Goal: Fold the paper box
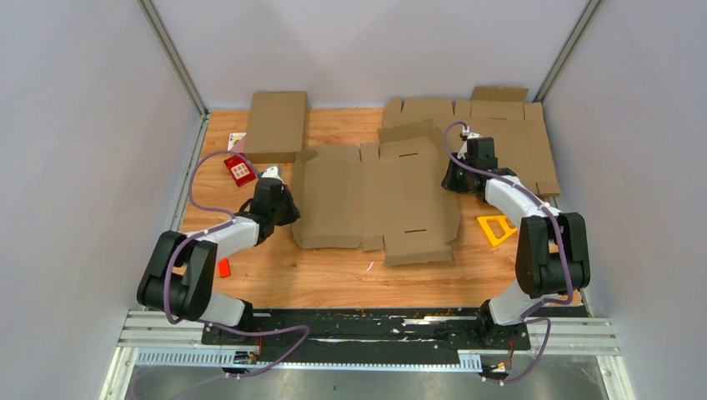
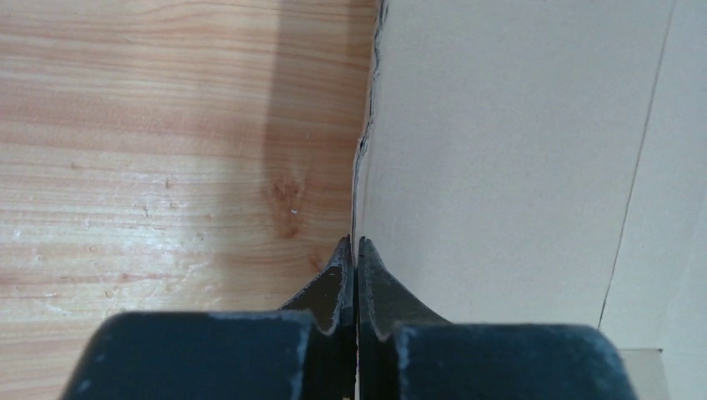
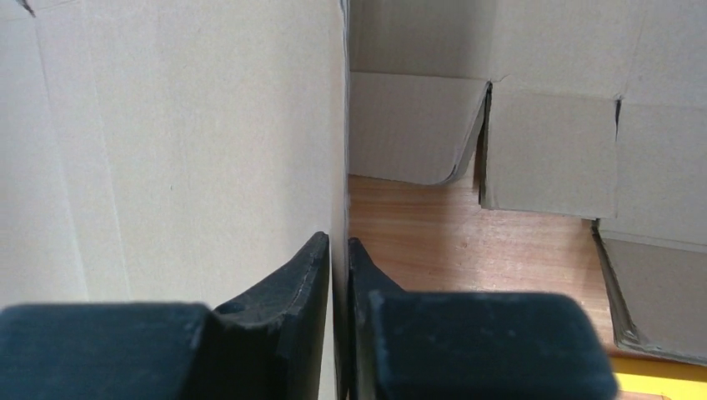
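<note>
Cardboard takes up the middle of the wooden worktop [image 1: 333, 275]: one paper box [image 1: 392, 200], a die-cut brown blank with two slots showing in its centre panel, lies mostly flat between the two arms. The left tool [image 2: 356, 250] meets its left edge, and in the left wrist view the two fingers are pressed together with that thin edge running down between their tips. The right tool [image 3: 338, 250] is at the middle of the blank's right edge, where a panel stands up; its two fingers are nearly closed and pinch the panel's edge, which passes straight into the narrow gap. Behind, at the far left, sits one closed cardboard box [image 1: 275, 125], and at the far right one spread of similar blanks [image 1: 508, 133] lies against the wall. Three small coloured items are scattered about: one red tag [image 1: 240, 171] near the left arm, one orange piece [image 1: 223, 267] by its elbow, and one yellow triangular frame [image 1: 497, 228] beside the right arm.
</note>
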Controlling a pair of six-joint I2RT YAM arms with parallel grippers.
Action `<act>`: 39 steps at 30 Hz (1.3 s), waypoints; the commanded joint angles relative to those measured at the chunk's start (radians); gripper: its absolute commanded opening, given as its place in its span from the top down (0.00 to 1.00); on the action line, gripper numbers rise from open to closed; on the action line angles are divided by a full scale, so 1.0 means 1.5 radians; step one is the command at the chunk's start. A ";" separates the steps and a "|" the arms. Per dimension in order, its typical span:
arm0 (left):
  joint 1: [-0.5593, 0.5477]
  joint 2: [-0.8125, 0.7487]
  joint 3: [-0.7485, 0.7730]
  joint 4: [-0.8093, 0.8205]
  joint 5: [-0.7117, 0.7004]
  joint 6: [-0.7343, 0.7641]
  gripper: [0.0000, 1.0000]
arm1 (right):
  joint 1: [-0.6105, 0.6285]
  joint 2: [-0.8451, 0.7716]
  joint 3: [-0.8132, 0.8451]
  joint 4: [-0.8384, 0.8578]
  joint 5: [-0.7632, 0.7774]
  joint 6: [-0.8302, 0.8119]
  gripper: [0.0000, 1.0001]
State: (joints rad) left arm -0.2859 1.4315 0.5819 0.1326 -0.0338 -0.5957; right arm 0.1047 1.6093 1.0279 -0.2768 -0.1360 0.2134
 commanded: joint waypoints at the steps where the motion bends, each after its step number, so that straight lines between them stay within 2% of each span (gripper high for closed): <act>1: 0.004 -0.042 0.004 0.009 0.003 0.015 1.00 | 0.008 -0.049 0.011 0.020 0.021 -0.008 0.87; 3: 0.003 -0.089 -0.019 0.030 0.002 0.022 1.00 | 0.011 -0.062 0.003 0.028 0.017 -0.008 0.83; 5: 0.002 -0.155 -0.045 0.053 0.003 0.031 1.00 | 0.014 -0.072 -0.001 0.031 0.019 -0.010 0.70; 7: 0.000 -0.214 -0.069 0.073 -0.001 0.044 1.00 | 0.016 -0.072 -0.001 0.031 0.020 -0.011 0.67; 9: -0.008 -0.262 -0.084 0.078 -0.014 0.054 1.00 | 0.016 -0.065 0.002 0.026 0.020 -0.013 0.70; 13: -0.040 -0.327 -0.095 0.083 -0.038 0.085 1.00 | 0.019 -0.056 0.004 0.025 0.012 -0.014 0.85; 14: -0.050 -0.337 -0.096 0.086 -0.041 0.093 1.00 | 0.021 -0.057 0.002 0.027 0.010 -0.014 0.85; 15: -0.058 -0.345 -0.096 0.087 -0.043 0.100 1.00 | 0.022 -0.056 0.001 0.028 0.010 -0.016 0.83; 18: -0.081 -0.359 -0.094 0.086 -0.054 0.116 1.00 | 0.022 -0.044 0.009 0.025 0.024 -0.018 0.54; 20: -0.084 -0.362 -0.093 0.082 -0.061 0.119 1.00 | 0.023 -0.034 0.015 0.021 0.049 -0.022 0.39; 24: -0.086 -0.363 -0.092 0.082 -0.061 0.122 1.00 | 0.016 -0.012 0.035 0.028 0.063 -0.035 0.17; 26: -0.087 -0.363 -0.092 0.082 -0.060 0.123 1.00 | 0.003 0.001 0.040 0.052 0.032 -0.037 0.03; 27: -0.088 -0.363 -0.092 0.083 -0.060 0.123 1.00 | -0.010 0.009 0.039 0.069 0.008 -0.031 0.00; 31: -0.089 -0.362 -0.091 0.082 -0.062 0.124 1.00 | -0.051 0.062 0.058 0.108 -0.089 -0.011 0.00; 39: -0.090 -0.355 -0.089 0.081 -0.063 0.124 1.00 | -0.065 0.117 0.063 0.152 -0.148 0.015 0.00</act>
State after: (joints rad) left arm -0.4175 0.9047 0.4400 0.2119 -0.1150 -0.4385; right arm -0.0010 1.7618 1.0836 -0.1310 -0.2680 0.2047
